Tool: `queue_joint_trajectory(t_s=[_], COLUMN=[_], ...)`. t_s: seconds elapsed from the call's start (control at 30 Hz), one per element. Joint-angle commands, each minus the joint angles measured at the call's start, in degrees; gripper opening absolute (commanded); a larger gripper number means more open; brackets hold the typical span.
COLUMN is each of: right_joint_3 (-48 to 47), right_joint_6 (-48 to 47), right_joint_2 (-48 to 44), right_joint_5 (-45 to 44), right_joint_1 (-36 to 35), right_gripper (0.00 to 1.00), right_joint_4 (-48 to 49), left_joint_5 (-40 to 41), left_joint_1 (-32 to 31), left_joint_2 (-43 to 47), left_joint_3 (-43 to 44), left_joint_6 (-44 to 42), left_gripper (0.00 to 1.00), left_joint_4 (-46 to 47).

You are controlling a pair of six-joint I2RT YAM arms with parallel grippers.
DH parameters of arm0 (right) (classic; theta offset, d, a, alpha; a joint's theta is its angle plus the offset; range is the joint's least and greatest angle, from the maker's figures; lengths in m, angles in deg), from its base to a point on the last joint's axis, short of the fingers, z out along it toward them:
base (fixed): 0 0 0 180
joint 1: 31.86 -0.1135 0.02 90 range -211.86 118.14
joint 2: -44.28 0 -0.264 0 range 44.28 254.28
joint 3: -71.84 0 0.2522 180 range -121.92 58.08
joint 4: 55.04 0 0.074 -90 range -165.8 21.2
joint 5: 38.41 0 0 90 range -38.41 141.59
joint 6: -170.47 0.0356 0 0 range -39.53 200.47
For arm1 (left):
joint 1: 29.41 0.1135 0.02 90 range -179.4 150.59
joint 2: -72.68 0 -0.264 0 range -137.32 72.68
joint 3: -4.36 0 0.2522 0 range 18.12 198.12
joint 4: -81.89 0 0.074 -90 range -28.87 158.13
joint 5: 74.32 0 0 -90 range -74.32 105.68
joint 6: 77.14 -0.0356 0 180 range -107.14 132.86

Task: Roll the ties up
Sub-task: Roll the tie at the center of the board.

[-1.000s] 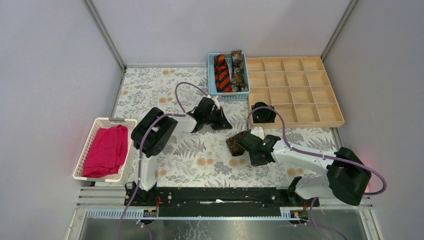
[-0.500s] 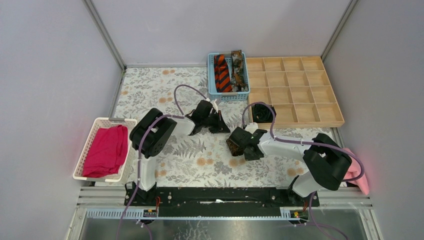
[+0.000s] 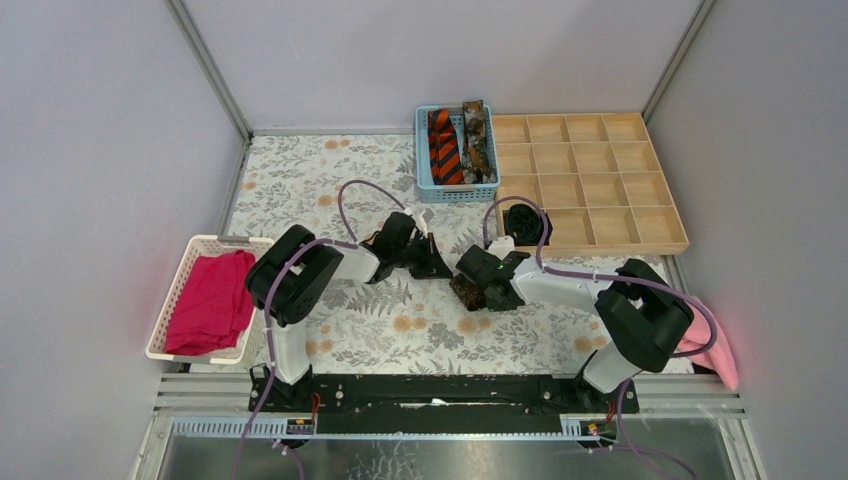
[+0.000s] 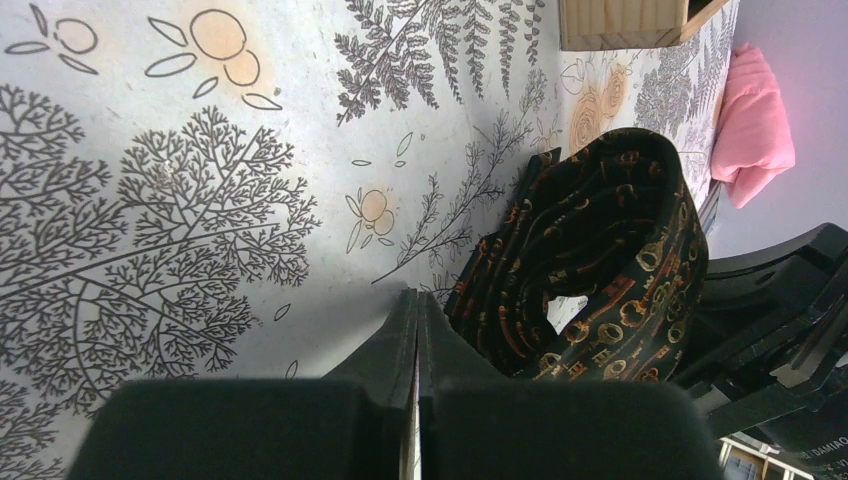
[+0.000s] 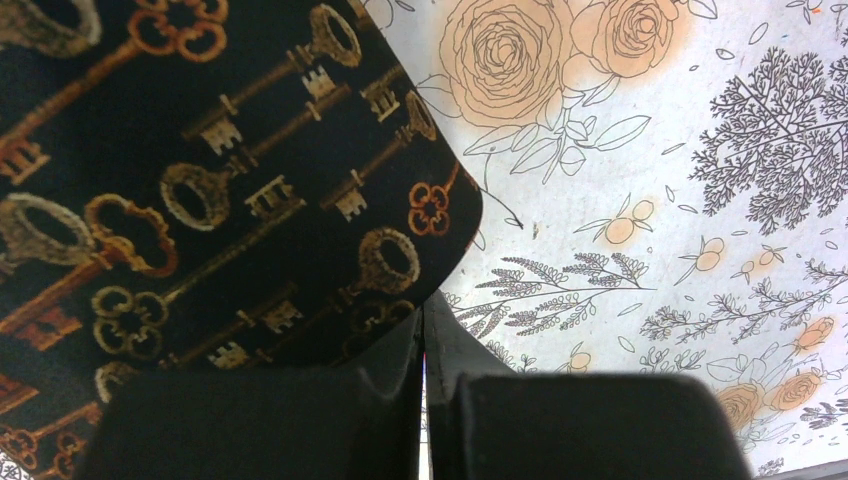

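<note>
Top external view: brown tie (image 3: pixel 466 292), rolled into a coil, sits on the floral tabletop (image 3: pixel 300 190) approx mid-scene, btwn the two arms. Left fingers (image 3: pixel 437 268) are just left of the coil; right fingers (image 3: pixel 480 288) are at its right side.

Left wrist view: left fingers are pressed fully together w/ nothing btwn them, tips low by the tabletop and just beside the coil. Can't tell if they touch it.

Right wrist view: right fingers are also fully together, no fabric seen btwn them. The key-patterned coil lies right up against one finger.

Far side: blue basket (image 3: pixel 425 150) w/ an orange-and-black striped tie (image 3: pixel 443 148) and a mottled tie (image 3: pixel 478 140), both lying as strips. Right of it is a wooden tray (image 3: pixel 600 182) w/ compartments; black tie (image 3: pixel 522 222) is coiled in the near-left compartment. White basket (image 3: pixel 190 250) at left holds a magenta cloth (image 3: pixel 212 302). Pink cloth (image 3: pixel 712 350) lies near right, past the tabletop edge.
</note>
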Motion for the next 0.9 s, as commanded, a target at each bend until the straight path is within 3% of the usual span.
queue_joint_trajectory(t_s=[0.0,0.2,0.37,0.5,0.63,0.87], right_joint_3=[0.66,0.64,-3.77,-8.23,-14.03,-25.37], right_joint_6=[0.77,1.64,-1.2,-6.09,-12.96,-22.78], right_joint_2=[1.07,-9.91,-20.4,-24.01,-22.06,-7.75], right_joint_5=[0.51,-0.42,-1.13,0.37,4.18,10.51], right_joint_1=[0.65,0.43,0.18,0.18,0.28,1.07], right_gripper=[0.01,0.07,0.39,0.65,0.84,0.9], right_joint_4=[-0.01,-6.7,-14.31,-15.37,-13.86,-14.72], left_joint_5=[-0.8,5.93,15.73,17.14,14.54,9.73], left_joint_1=[-0.68,-0.46,2.1,3.09,1.51,-5.0], left_joint_2=[0.08,1.78,7.02,13.51,20.63,25.88], left_joint_3=[-1.74,0.71,2.25,1.18,-3.82,-12.2], left_joint_6=[0.23,-1.57,-1.01,-1.24,1.52,11.46], left_gripper=[0.0,0.0,0.0,0.0,0.0,0.0], left_joint_4=[0.83,-5.81,-13.61,-17.4,-16.34,-3.6])
